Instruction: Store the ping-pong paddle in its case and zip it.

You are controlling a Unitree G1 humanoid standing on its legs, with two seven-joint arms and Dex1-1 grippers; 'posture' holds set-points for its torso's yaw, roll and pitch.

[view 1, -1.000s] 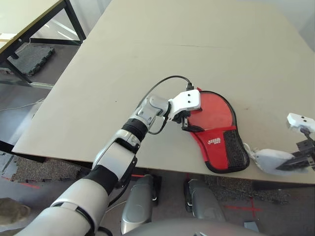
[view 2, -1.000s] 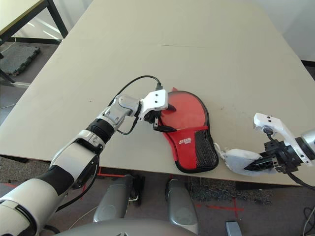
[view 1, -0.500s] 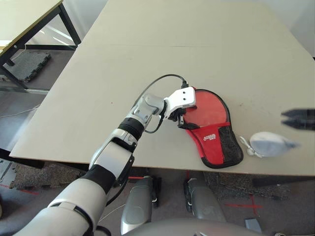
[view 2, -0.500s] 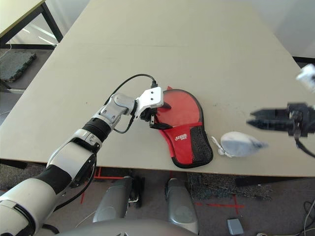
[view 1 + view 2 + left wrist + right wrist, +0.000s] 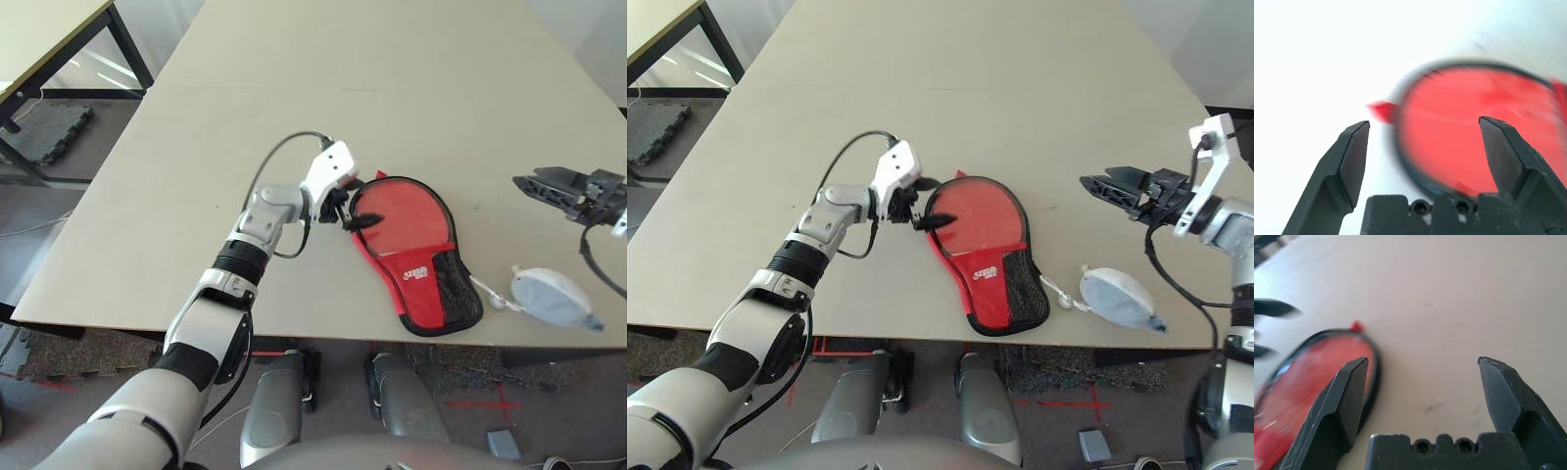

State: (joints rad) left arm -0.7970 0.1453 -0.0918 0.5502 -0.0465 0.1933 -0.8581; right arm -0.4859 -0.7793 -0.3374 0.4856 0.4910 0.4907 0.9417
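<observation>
The red case [image 5: 411, 245] lies flat on the table near its front edge, black mesh pocket [image 5: 456, 289] toward me, black zipper edging around it. The ping-pong paddle is hidden. My left gripper [image 5: 351, 211] stands open at the far-left rim of the case's round end; in the left wrist view the left gripper [image 5: 1422, 125] frames that rim, and a small red tab [image 5: 1382, 110] sticks out from it. My right gripper [image 5: 524, 184] hovers open and empty to the right of the case, pointing toward it, and the right wrist view shows bare tabletop between the open fingers [image 5: 1354, 382], with the case at the left edge.
A whitish translucent pouch [image 5: 554, 299] with a cord lies near the table's front edge, right of the case. The table's front edge [image 5: 294, 338] runs close below both. A black-framed second table [image 5: 59, 59] stands at far left. Bare tabletop stretches behind the case.
My right gripper has opened and let go of the whitish pouch, which now lies on the table; that arm rose and drew back. My left gripper shifted along the case's round rim.
</observation>
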